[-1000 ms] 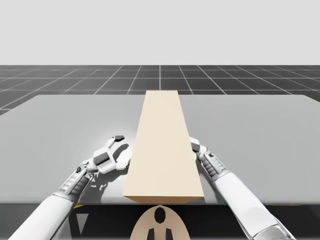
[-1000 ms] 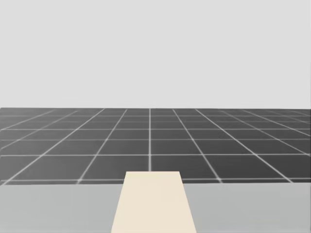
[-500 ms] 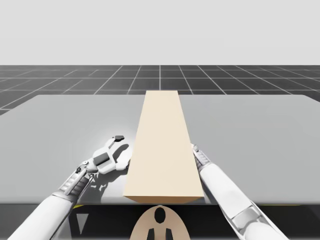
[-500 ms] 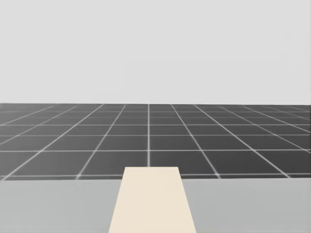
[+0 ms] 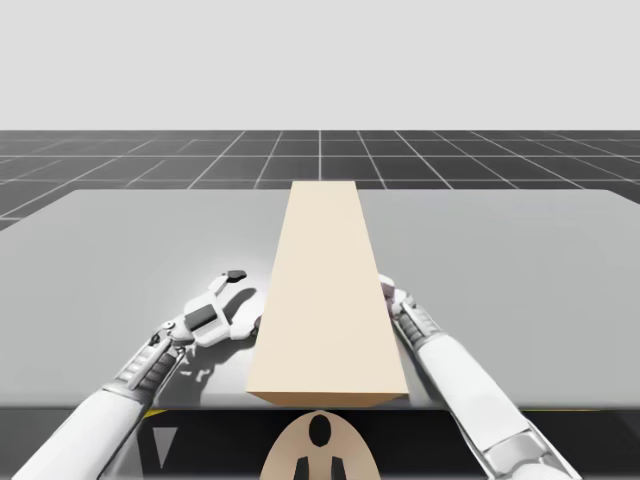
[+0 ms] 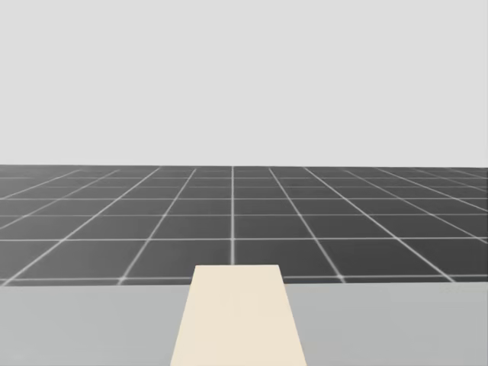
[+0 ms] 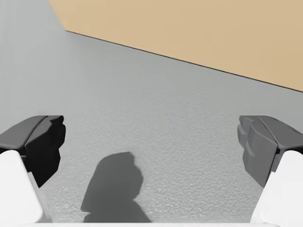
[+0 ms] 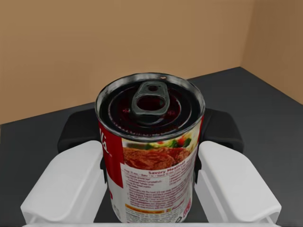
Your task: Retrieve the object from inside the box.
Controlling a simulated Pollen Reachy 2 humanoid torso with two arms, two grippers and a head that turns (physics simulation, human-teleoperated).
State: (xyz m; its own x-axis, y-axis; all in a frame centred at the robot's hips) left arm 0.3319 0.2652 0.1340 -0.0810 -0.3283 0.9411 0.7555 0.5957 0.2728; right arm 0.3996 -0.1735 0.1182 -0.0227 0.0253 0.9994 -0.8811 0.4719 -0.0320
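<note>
**Can upright inside the long tan box**

The box is a long, plain tan block. It lies lengthwise down the middle of the high view, from the lower centre toward the upper centre, with a flat, closed top. Inside, against tan walls and a dark floor, a red and white can with a dark pull-tab lid stands upright between the fingers of the right gripper, both touching its sides

The long box lies down the middle of the table, running from its near edge toward the far one. My left gripper sits on the table just left of the box. Inside the box, the can stands upright between the fingers of my right gripper, touching both.
</note>
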